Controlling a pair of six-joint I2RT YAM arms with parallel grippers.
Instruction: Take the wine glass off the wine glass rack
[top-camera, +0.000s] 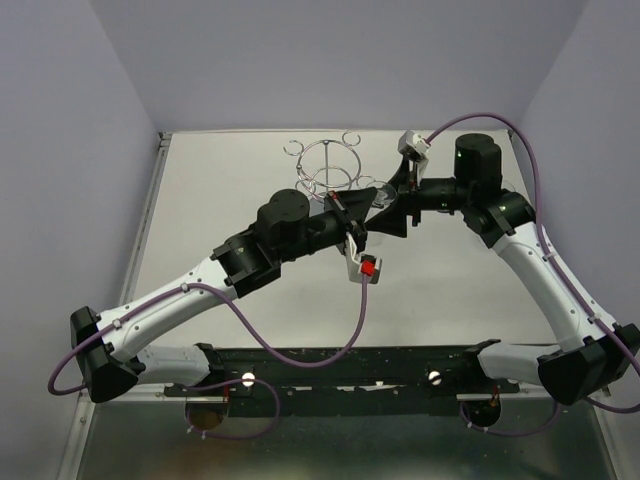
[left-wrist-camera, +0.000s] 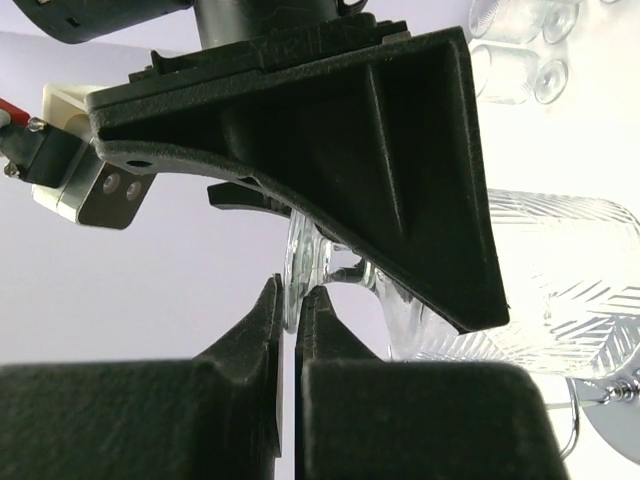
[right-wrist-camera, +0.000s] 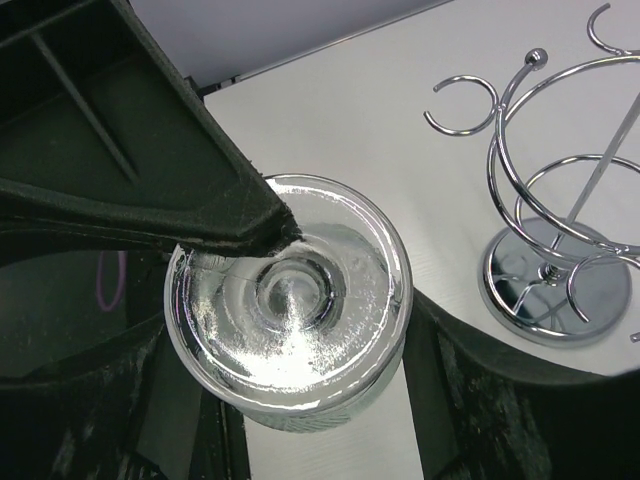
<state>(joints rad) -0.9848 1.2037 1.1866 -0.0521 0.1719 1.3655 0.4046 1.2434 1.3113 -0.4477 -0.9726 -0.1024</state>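
**clear wine glass held upside down between two grippers, beside the chrome rack**

the wine glass (right-wrist-camera: 290, 300) is upside down above the white table (right-wrist-camera: 350, 120), off and just beside the wine glass rack (right-wrist-camera: 530, 290), a shiny wire stand with disc base, thin post and open loops. the left gripper (left-wrist-camera: 293, 292) has its matte black fingers pinched almost together on the thin rim of the round foot. the right gripper (right-wrist-camera: 300, 400) stands wider, its fingers set against either side of the bowl, which is etched with slanted lines.

Both arms reach inward, left end effector (left-wrist-camera: 295, 296) pinched narrow, right end effector (top-camera: 392, 208) spread wider.
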